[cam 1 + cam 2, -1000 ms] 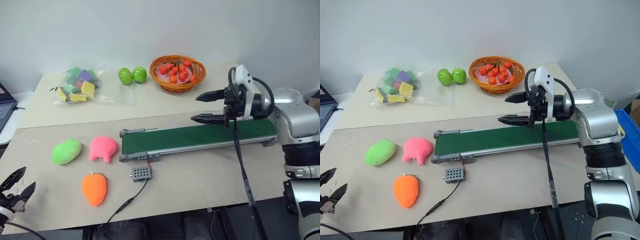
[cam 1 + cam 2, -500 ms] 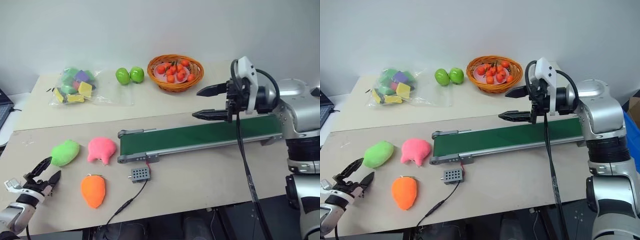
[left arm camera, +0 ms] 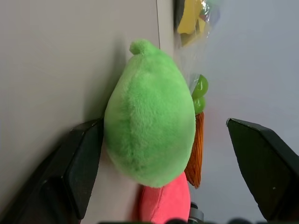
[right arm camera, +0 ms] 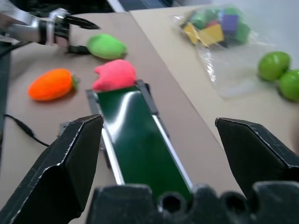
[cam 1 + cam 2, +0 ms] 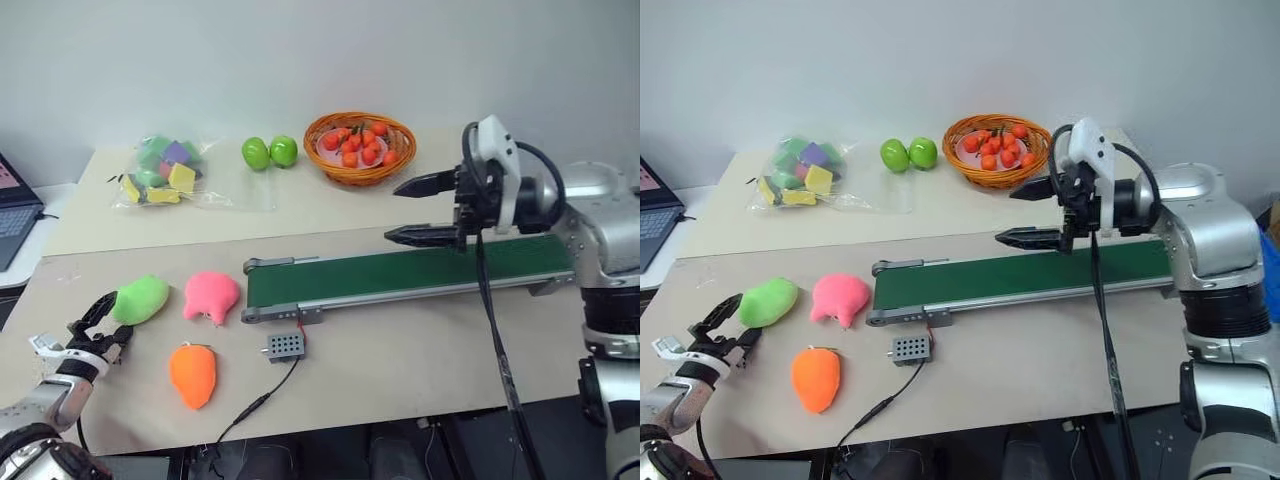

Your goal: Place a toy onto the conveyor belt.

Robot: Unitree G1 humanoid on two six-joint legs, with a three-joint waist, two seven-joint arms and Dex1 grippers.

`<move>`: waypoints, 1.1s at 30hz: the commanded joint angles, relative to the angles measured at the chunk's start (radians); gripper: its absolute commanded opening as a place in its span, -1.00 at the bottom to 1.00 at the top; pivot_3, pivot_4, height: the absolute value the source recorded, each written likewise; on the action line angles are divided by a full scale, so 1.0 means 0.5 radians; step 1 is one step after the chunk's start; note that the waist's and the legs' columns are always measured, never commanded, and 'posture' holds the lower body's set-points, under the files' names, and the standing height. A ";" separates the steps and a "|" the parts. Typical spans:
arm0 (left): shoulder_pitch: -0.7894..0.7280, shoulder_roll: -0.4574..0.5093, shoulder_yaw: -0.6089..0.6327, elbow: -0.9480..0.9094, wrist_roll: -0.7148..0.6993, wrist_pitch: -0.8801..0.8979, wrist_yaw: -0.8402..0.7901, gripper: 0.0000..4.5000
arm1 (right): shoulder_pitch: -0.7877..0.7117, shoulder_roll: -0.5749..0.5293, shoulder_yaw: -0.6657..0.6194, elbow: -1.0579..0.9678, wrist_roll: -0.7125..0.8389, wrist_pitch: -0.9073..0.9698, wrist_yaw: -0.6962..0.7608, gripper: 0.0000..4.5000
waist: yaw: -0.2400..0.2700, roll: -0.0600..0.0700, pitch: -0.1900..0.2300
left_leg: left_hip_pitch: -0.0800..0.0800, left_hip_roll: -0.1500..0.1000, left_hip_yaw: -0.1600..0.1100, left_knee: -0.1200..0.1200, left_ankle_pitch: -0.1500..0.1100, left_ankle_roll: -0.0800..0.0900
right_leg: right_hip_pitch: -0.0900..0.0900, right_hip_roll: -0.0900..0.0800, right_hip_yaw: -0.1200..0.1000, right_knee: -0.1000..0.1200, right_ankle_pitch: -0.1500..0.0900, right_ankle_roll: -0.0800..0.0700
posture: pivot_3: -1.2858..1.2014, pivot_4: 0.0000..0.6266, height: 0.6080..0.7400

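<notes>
beige table (image 5: 420, 345) is carrying everything. left gripper (image 5: 97, 322) is standing wide open beside the green toy (image 5: 140, 298), holding nothing. right gripper (image 5: 425, 210) is hanging open and empty above the conveyor belt (image 5: 400, 272). pink toy (image 5: 211, 296) is lying between green toy and belt.

The left gripper (image 5: 101, 327) reaches forward low on the robot's left side, fingers spread wide. The right gripper (image 5: 422, 211) is raised, pointing left across the body, fingers also spread.
</notes>
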 commanded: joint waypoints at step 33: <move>0.055 -0.110 -0.169 -1.160 -0.047 -0.156 -0.002 -0.72 | -0.024 0.393 0.408 0.316 -0.389 -0.470 0.007 1.00 | -0.020 -0.009 -0.004 | -0.002 0.004 -0.002 0.001 0.000 -0.001 | 0.000 0.003 -0.003 0.000 0.001 -0.002 | 0.03 -0.52 1.00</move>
